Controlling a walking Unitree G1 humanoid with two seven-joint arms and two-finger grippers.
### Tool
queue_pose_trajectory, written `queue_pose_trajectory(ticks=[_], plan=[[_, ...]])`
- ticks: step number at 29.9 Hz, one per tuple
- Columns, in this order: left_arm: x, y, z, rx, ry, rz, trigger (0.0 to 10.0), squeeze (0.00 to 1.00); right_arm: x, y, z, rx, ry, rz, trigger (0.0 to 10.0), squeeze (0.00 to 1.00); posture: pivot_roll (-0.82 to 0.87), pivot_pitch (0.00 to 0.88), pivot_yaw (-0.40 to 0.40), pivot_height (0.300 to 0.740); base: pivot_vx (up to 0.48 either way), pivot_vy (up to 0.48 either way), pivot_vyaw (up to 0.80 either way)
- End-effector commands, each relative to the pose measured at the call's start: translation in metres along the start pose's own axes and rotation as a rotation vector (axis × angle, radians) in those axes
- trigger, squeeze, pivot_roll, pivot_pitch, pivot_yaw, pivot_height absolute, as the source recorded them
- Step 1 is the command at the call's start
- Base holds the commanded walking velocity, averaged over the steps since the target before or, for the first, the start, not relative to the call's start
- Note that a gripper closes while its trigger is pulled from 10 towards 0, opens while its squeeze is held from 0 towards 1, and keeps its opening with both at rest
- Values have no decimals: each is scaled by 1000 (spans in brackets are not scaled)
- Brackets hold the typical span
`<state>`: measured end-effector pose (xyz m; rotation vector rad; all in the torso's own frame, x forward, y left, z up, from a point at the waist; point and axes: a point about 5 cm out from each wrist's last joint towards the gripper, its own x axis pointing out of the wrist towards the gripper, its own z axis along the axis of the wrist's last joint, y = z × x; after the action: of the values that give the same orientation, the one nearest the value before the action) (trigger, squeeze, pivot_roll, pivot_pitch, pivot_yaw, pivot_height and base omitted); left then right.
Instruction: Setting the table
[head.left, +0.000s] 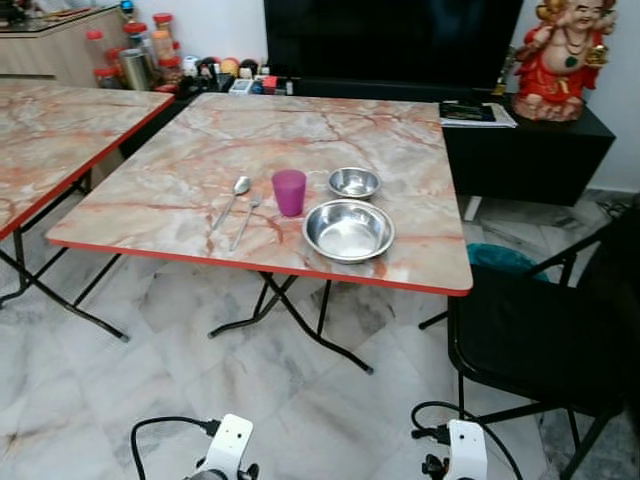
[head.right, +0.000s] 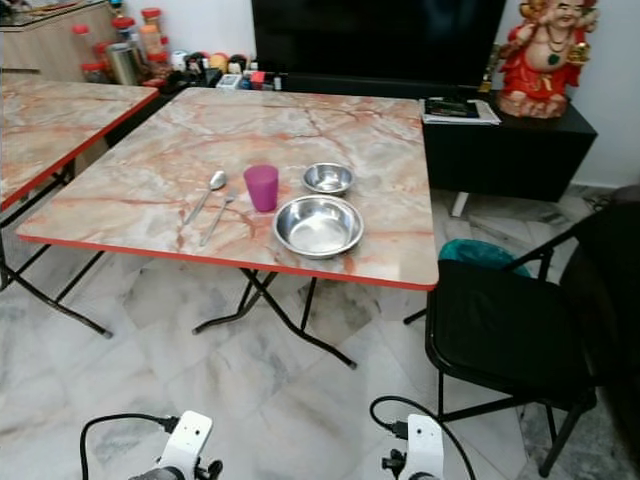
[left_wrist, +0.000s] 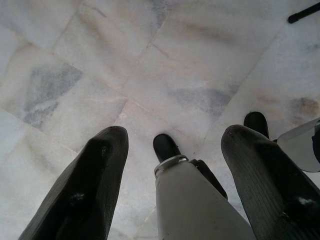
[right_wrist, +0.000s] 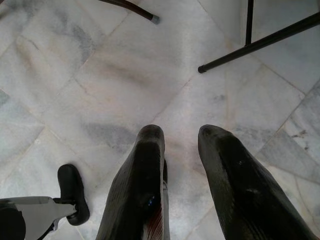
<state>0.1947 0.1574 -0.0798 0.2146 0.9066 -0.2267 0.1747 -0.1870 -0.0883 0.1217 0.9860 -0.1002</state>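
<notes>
1. A folding table (head.left: 180, 190) with a marbled pink top and a red edge stood ahead of the robot on a pale marble floor (head.left: 150, 370).
2. Toward the table's near edge lay a place setting: a large steel bowl (head.left: 348, 230), with a small steel bowl (head.left: 354, 182) just beyond it at 12 o'clock.
3. A purple cup (head.left: 289, 192) stood upright at about 10 o'clock from the large bowl, near both bowls but touching neither.
4. A spoon (head.left: 231, 201) and a fork (head.left: 246, 220) lay side by side at 9 o'clock from the cup, handles pointing toward the near edge, the spoon being the farther from the cup.
5. A black chair (head.left: 540, 340) stood at 3 o'clock of the table, partly tucked under its corner.
6. A second marbled table (head.left: 50, 130) stood at 9 o'clock.
7. Beyond the table, at 12 o'clock, stood a dark television (head.left: 390, 40); at 1 o'clock, a red figurine (head.left: 560, 60) sat on a black cabinet (head.left: 530, 150).
8. The left gripper (left_wrist: 172, 145) hung low over the floor, its two black fingers (left_wrist: 95, 185) spread wide apart and holding nothing.
9. The right gripper (right_wrist: 180, 135) likewise hung over the floor, its fingers (right_wrist: 145, 175) parted by a narrower gap, holding nothing.
</notes>
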Motion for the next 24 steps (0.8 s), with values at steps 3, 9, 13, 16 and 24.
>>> queue_pose_trajectory(ticks=[3, 9, 13, 16, 24], plan=[[0, 1, 1, -19, -3, 11, 10000, 0, 1, 2, 5, -5, -9, 9, 10000, 0, -101, 0, -30, 740, 0, 0, -781], [0, 4, 5, -31, -25, 23, 10000, 0, 1, 2, 5, -22, -7, 13, 10000, 0, -96, 0, -37, 740, 0, 0, -732], [-1, 6, 2, -34, -25, 31, 10000, 0, 1, 2, 6, -27, -10, 13, 10000, 0, -95, 0, -38, 740, 0, 0, -103], [-1, 6, 3, -36, -34, 36, 10000, 0, 1, 2, 6, -28, -11, 15, 10000, 0, -96, 0, -36, 740, 0, 0, 0], [-4, 21, 16, -72, -159, 194, 10000, 0, 1, 2, 4, -27, -8, 13, 10000, 0, -99, 0, -32, 740, 0, 0, 0]])
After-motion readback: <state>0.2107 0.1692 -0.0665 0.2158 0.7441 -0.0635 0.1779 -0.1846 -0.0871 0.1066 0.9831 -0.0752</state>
